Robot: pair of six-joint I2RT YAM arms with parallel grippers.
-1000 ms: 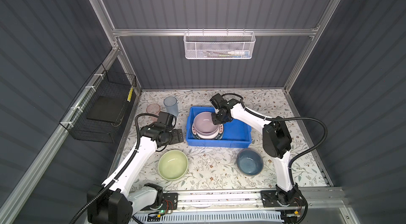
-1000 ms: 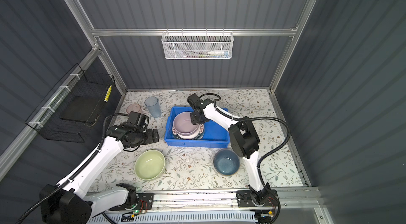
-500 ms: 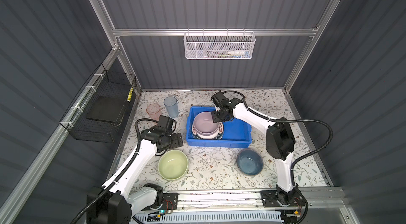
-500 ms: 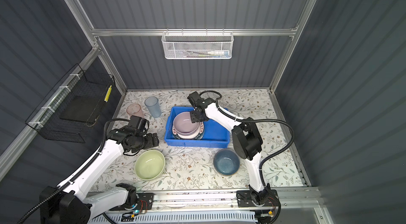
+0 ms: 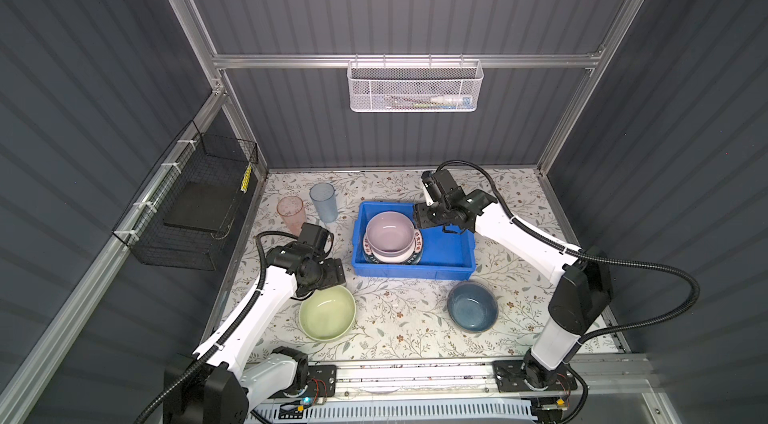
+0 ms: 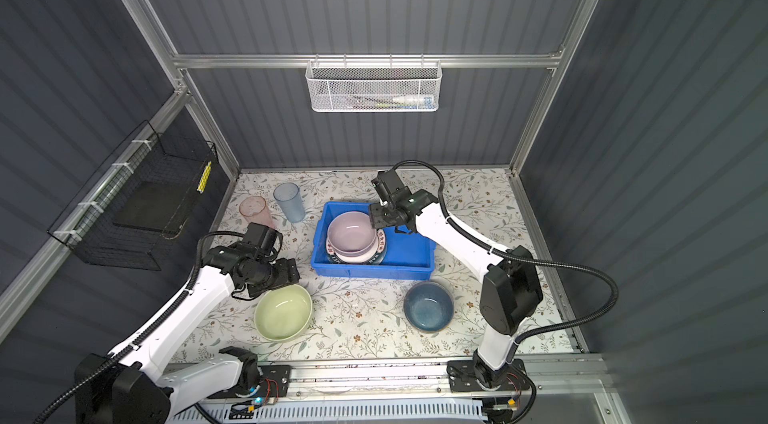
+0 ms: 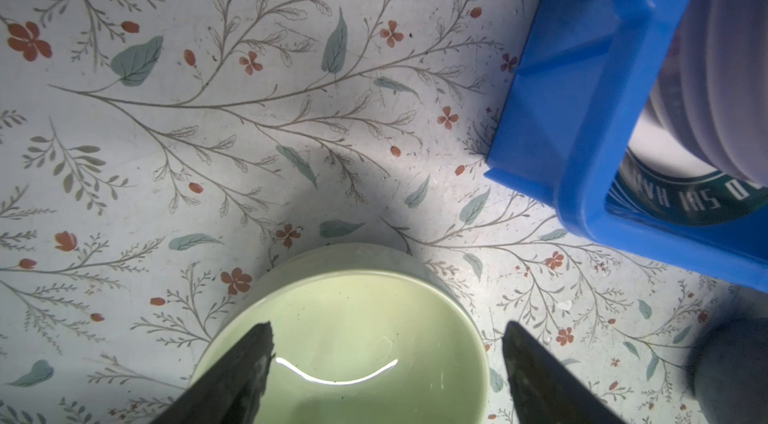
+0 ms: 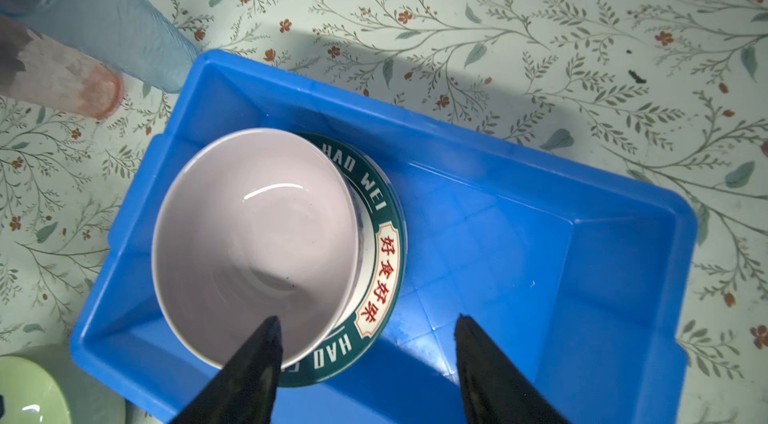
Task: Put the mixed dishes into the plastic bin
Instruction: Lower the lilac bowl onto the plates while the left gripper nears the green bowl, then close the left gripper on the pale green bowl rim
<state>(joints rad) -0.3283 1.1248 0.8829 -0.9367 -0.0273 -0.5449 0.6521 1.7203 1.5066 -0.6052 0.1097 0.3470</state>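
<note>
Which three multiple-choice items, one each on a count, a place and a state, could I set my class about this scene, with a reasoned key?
1. How many bowls stand on the table outside the blue bin? A one; B two; C three.
2. The pink bowl sits: A on the lettered plate inside the bin; B on the table; C inside another bowl.
3. The right tool is: A shut on the pink bowl; B open; C out of view.
Key: 1 B, only the green bowl and blue bowl stand there; 2 A, the right wrist view shows it on the plate; 3 B, its jaws stand apart.
</note>
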